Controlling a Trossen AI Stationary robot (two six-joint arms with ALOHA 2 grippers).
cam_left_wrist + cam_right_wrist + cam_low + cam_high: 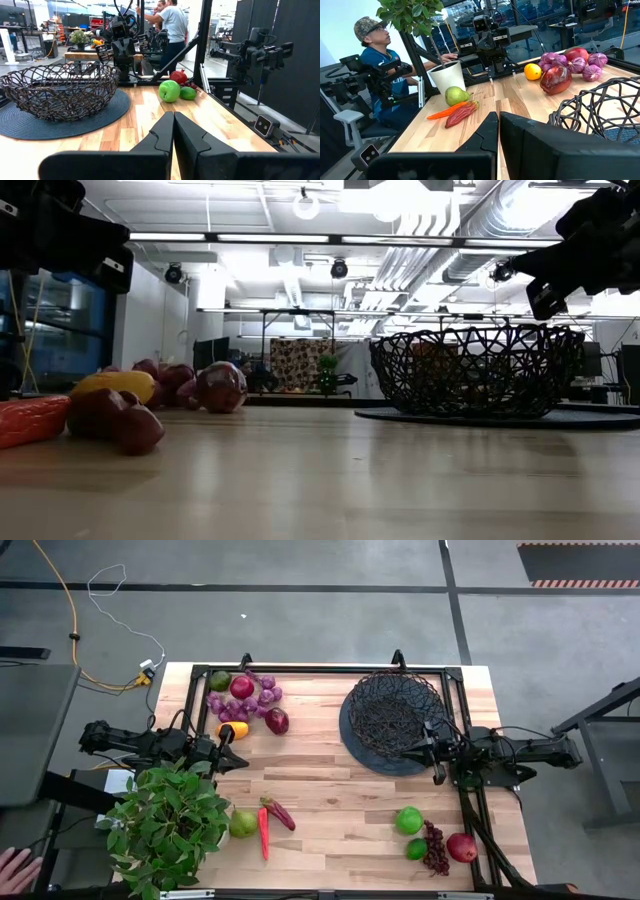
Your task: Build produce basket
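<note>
The basket (391, 717) is sitting empty on its dark round mat (358, 745) at the far right part of the table (330, 790), with none of the produce inside it.

The left pincer (240, 762) is hanging over the left side of the table, just beside the long yellow-orange (232, 729) fruit, and its fingers (165, 131) are pressing together with nothing between them. The right pincer (410, 751) is reaching in from the right, hovering at the near edge of the basket, and its fingers (492, 131) are likewise clenched on nothing.

The produce is lying in three groups. At the far left, a green fruit (220, 681), a red apple (242, 687), a heap of small red onions (248, 704) and a dark red fruit (277, 721) are clustering near the long yellow-orange fruit. At the near left, a pear (243, 823) is resting just beside the potted plant (168, 822), with an orange-red chilli (264, 833) and a dark red chilli (280, 812) lying next to it. At the near right, a green apple (408, 820), a lime (417, 849), a small grape bunch (436, 850) and a red fruit (462, 846) are sitting close together.

A person's hand (15, 868) is showing at the near left corner, off the table. In the right wrist view a person in a cap (375, 45) is sitting beyond the table's edge.
</note>
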